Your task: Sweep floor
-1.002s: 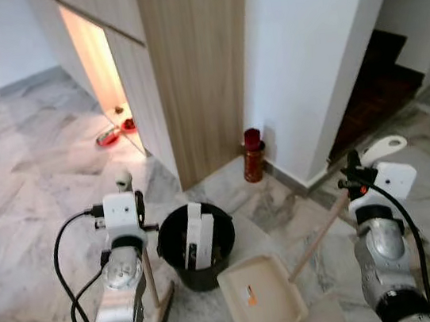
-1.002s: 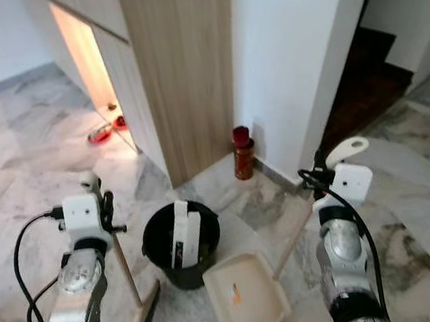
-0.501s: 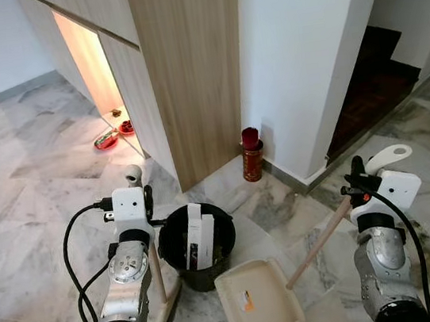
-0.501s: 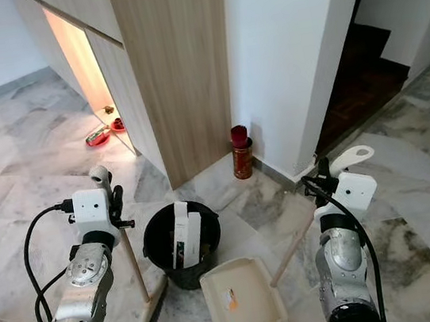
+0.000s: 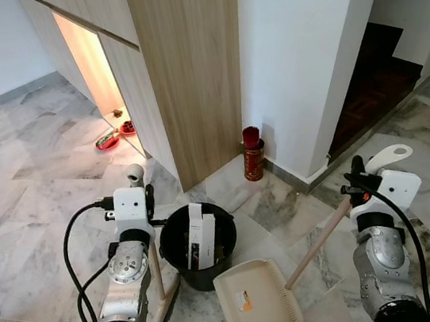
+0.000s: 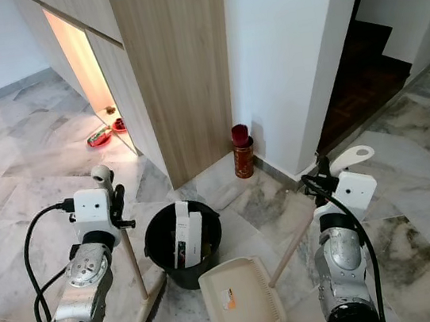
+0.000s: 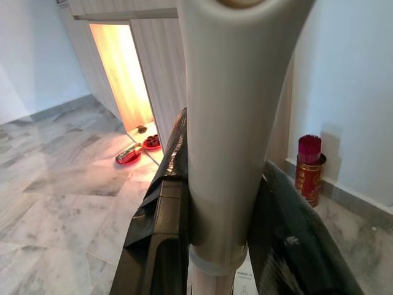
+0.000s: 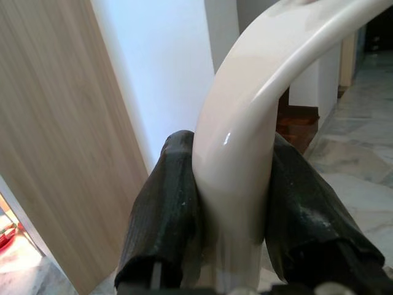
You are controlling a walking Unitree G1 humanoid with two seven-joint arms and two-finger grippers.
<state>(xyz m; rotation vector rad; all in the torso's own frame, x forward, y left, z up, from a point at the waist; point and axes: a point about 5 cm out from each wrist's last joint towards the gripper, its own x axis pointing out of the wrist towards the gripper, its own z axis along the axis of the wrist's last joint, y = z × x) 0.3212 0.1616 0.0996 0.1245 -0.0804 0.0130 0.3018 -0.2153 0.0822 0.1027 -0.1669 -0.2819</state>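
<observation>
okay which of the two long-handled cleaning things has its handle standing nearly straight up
The broom in the left tool, left of the black bucket. The dustpan, held by the right tool, has a slanted handle.

The marble floor [image 5: 20, 196] lies open toward its far left corner and left of the wooden cabinet [image 5: 185, 61]. Between the arms the way is crowded: a black bucket [image 5: 199, 247] stands touching the cream dustpan [image 5: 256, 307], with the broom [image 5: 160, 297] just beside the bucket's left. A red tin [image 5: 253, 156] stands at the white wall [image 5: 312, 51] foot. Right of the wall, a dark stairway [image 5: 372, 83] opens
</observation>
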